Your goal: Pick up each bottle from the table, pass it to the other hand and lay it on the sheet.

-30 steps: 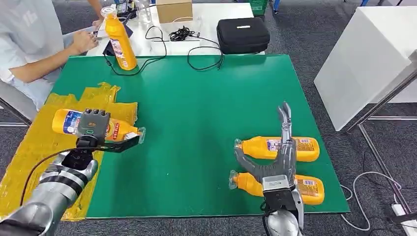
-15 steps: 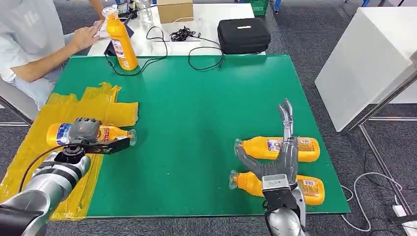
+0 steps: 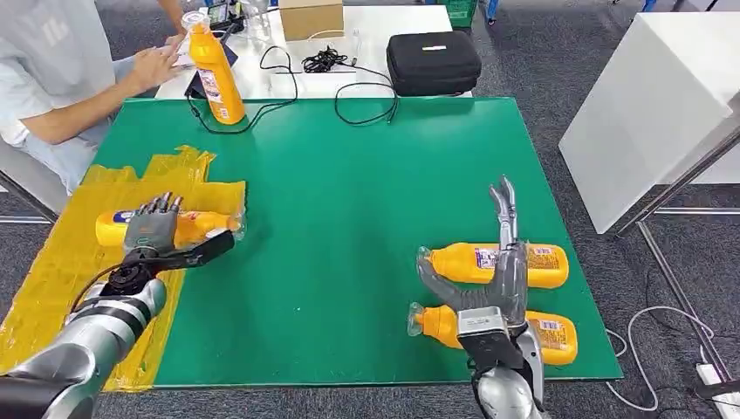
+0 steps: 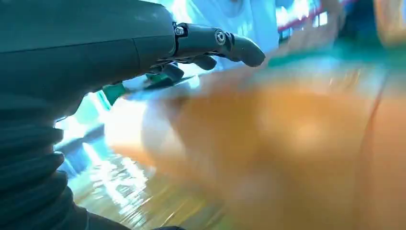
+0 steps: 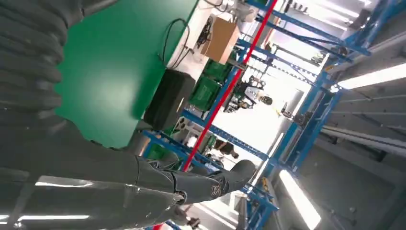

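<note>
Green surface [image 3: 349, 218] fills mid-frame, yellow sheet [image 3: 52, 262] draped over its left edge. Person seated upper left, hand by an upright orange bottle [image 3: 214, 74] at the surface's far edge; black case [image 3: 432, 61] top centre on the white desk.

Bottle on the sheet [image 3: 188, 225] still lies flat, left of centre, cap pointing right near the sheet's edge. A second ago the left hand [image 3: 153, 234] was wrapped over it; now the fingers are spread and lifted off its top, released, holding nothing. The left wrist view is a blurred orange mass just under the open fingers [image 4: 239, 45], so the hand is close above it. Reads as placement just done for this bottle.

Right hand [image 3: 502, 271], lower right, has barely moved: fingers straight and splayed, empty, hovering over two lying bottles, the farther one [image 3: 541, 262] and the nearer one [image 3: 550, 336]. Both remain to be handled; likely next pick.
</note>
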Controlling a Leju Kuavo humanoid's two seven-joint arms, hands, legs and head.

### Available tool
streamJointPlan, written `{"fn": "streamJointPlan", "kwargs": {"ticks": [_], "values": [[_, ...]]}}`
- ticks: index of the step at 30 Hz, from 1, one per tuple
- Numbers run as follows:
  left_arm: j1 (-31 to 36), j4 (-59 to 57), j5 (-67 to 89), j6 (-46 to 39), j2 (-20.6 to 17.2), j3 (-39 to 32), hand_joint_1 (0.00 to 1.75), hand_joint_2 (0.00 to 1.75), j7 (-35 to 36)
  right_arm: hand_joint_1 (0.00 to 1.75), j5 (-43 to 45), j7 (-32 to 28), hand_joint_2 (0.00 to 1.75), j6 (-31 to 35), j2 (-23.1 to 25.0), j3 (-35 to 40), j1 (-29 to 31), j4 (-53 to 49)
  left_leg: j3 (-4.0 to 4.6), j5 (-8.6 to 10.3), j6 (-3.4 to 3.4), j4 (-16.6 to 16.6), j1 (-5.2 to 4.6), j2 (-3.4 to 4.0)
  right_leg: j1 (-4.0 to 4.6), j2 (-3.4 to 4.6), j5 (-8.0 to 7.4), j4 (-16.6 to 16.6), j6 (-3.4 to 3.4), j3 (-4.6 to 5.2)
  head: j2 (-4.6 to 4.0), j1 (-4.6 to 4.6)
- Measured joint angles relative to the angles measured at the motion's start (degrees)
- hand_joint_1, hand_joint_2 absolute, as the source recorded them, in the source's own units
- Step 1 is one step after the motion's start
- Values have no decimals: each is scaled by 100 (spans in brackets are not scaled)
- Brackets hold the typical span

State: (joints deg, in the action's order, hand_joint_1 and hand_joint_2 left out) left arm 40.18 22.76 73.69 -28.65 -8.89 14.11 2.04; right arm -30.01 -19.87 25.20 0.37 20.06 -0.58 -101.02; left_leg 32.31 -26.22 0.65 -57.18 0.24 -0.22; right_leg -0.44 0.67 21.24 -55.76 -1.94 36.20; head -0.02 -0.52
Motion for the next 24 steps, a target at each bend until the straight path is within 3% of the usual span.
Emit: {"fn": "streamJointPlan", "kwargs": {"ticks": [5, 8, 11, 13, 16, 18, 24], "values": [[-286, 479, -1128, -958, 210, -551, 0, 175, -1161, 0, -604, 324, 175, 0, -107, -4, 50, 35, 0, -1, 1, -1, -3, 0, -1, 0, 0, 2, 0, 0, 0, 0], [-647, 1236, -2024, -899, 424, -830, 0, 175, -1783, 0, -1281, 750, 175, -127, -297, -11, 115, 83, 0, -2, 2, -1, -8, 0, -3, 0, 0, 2, 0, 0, 0, 0], [-858, 1705, -2189, -836, 559, -959, 0, 175, -1846, 0, -1385, 831, 175, -144, -422, -44, 157, 125, 2, -2, 2, -1, -9, -1, -3, -1, 0, 2, -1, 0, 0, -2], [-1001, 2033, -2812, -538, 654, -1049, 0, 175, -2249, 0, -1541, 958, 175, -278, -509, -46, 185, 142, 0, -3, 2, -1, -9, -1, -3, 0, 0, 3, -1, 0, 0, -2], [-1510, 3131, -5193, 521, 905, -1254, 0, 175, -3073, 0, -1643, 1257, 175, -724, -811, -101, 309, 197, 1, -3, 2, -1, -9, 2, -3, 1, 0, 3, -1, 1, 0, -4], [-1897, 3953, -6379, 1124, 1034, -1331, 0, 175, -3116, 0, -1536, 1373, 175, -1205, -1109, -215, 453, 280, 3, -3, 3, -2, -8, 2, -4, 0, 0, 4, -2, 0, 0, 2], [-2623, 5366, -7287, 1696, 1243, -1383, 0, 175, -3210, 0, -1175, 1530, 175, -2501, -2029, -468, 944, 813, 2, -12, 30, -3, -19, -3, -20, -3, 0, 7, -5, -1, 0, -4]]}}
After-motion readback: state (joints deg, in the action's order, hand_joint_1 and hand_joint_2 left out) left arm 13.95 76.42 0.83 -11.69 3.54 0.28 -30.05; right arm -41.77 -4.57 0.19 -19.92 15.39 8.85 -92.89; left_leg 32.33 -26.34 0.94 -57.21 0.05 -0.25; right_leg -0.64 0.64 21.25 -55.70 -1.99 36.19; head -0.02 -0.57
